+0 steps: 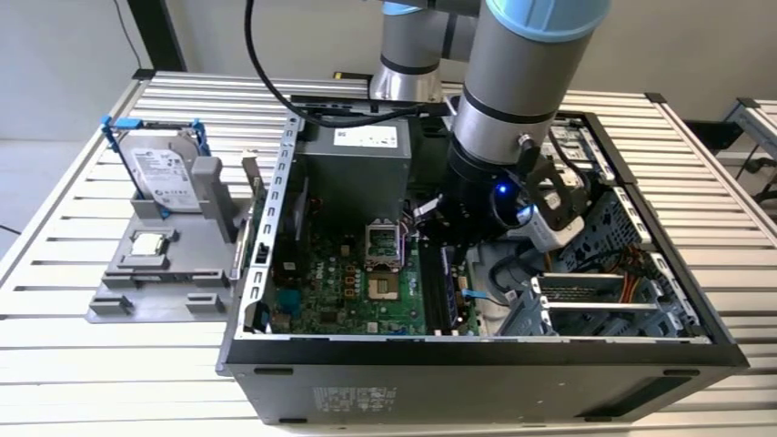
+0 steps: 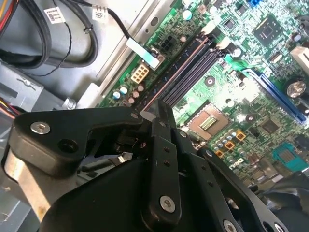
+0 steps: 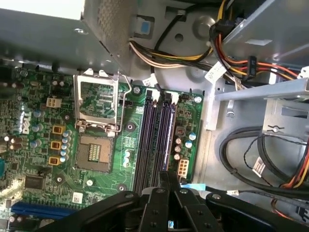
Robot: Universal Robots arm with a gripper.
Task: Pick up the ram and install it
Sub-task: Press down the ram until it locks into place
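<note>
INSIDE THE OPEN CASE: My gripper hangs low over the motherboard, fingers pressed close together on a thin dark edge. I take that edge to be the ram, standing on its long side. In the first wrist view it runs along the outermost of the memory slots, on the side away from the open processor socket. I cannot tell whether it is seated or only resting in the slot's mouth.

The stick looks light, thin and stiff, so its weight is no worry. I judge it brittle under twisting, and its bottom contacts are best left untouched. The place to hold it is across its two flat faces near the middle of the top edge, which keeps it square to the slot.

In the exterior view my arm drops into the computer case from twelve o'clock. At nine o'clock of the case, on the slatted table, stands a grey holder. It carries the hard drive, upright at its far end, and the small square processor chip just nearer than the drive.
</note>
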